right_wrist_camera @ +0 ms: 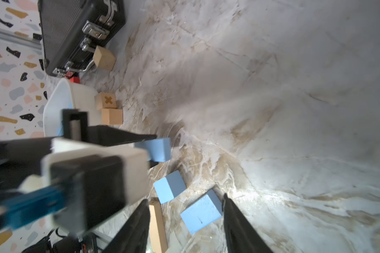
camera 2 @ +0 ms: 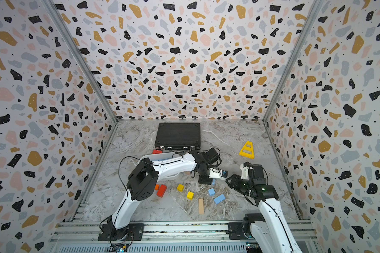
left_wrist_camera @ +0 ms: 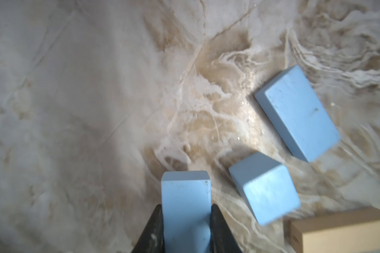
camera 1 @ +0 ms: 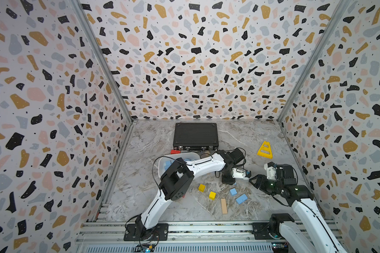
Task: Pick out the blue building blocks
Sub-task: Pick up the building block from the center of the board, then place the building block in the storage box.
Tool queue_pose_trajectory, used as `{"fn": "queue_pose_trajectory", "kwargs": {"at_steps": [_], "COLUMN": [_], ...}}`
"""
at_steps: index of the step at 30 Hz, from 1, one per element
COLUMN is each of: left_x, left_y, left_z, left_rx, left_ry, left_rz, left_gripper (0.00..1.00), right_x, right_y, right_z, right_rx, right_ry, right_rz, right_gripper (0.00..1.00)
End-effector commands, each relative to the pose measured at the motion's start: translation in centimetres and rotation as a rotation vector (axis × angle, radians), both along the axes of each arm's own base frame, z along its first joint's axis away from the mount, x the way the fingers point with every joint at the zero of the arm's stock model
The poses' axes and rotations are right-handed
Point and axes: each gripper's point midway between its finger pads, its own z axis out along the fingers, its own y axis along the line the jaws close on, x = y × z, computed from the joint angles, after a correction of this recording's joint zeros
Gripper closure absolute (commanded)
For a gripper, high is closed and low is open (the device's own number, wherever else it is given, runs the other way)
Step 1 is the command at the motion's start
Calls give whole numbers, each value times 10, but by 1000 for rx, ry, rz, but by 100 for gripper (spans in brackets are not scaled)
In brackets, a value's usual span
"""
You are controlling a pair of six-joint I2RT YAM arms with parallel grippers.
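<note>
My left gripper (left_wrist_camera: pixel 186 210) is shut on a light-blue block (left_wrist_camera: pixel 185 192), low over the marble table; the right wrist view shows that block (right_wrist_camera: pixel 158 149) too. Two more blue building blocks lie loose just beside it: a cube (camera 1: pixel 233 191) (left_wrist_camera: pixel 264 188) and a flat bar (camera 1: pixel 241 199) (left_wrist_camera: pixel 298 114). In both top views the left gripper (camera 1: pixel 228 179) (camera 2: pixel 205 179) stands just behind them. My right gripper (right_wrist_camera: pixel 185 221) (camera 1: pixel 258 181) is open and hovers behind and to the right of the flat bar (right_wrist_camera: pixel 201 213), holding nothing. More blue blocks (camera 1: pixel 168 164) lie in the white bin (camera 1: pixel 160 163), partly hidden by the left arm.
A black case (camera 1: pixel 195 135) lies at the back, with a yellow triangle (camera 1: pixel 265 150) to its right. Two yellow cubes (camera 1: pixel 201 187) (camera 1: pixel 212 195) and a tan plank (camera 1: pixel 224 206) lie near the front. Red (camera 2: pixel 161 190) and orange (camera 2: pixel 156 186) blocks sit by the left arm. Tan cubes (right_wrist_camera: pixel 111 116) stand beside the bin.
</note>
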Motion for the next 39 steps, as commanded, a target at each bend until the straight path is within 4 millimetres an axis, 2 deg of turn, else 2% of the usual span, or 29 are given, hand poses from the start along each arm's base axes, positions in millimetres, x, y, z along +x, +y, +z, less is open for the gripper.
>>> {"fn": "queue_pose_trajectory", "kwargs": {"at_steps": [1, 8, 14, 19, 22, 26, 31, 39], "left_x": [0, 25, 46, 64, 70, 79, 93, 99], "left_y": [24, 92, 166, 227, 250, 265, 271, 268], "left_z": [44, 79, 88, 66, 44, 20, -1, -8], "left_rx": [-34, -41, -47, -1, 33, 73, 120, 124], "left_ry": [11, 23, 10, -39, -67, -83, -105, -93], "left_rz": [34, 211, 374, 453, 432, 396, 377, 381], "left_gripper": [78, 76, 76, 76, 75, 75, 73, 70], "right_x": [16, 43, 63, 76, 78, 77, 74, 67], "right_y": [5, 27, 68, 99, 110, 116, 114, 108], "right_z": [23, 43, 48, 45, 42, 39, 36, 34], "right_rx": [15, 19, -30, -23, -31, -44, -63, -75], "right_ry": [-68, -137, -177, -196, -185, -179, -173, -172], "right_rz": [25, 96, 204, 260, 289, 304, 302, 293], "right_gripper": [44, 45, 46, 46, 46, 46, 46, 46]}}
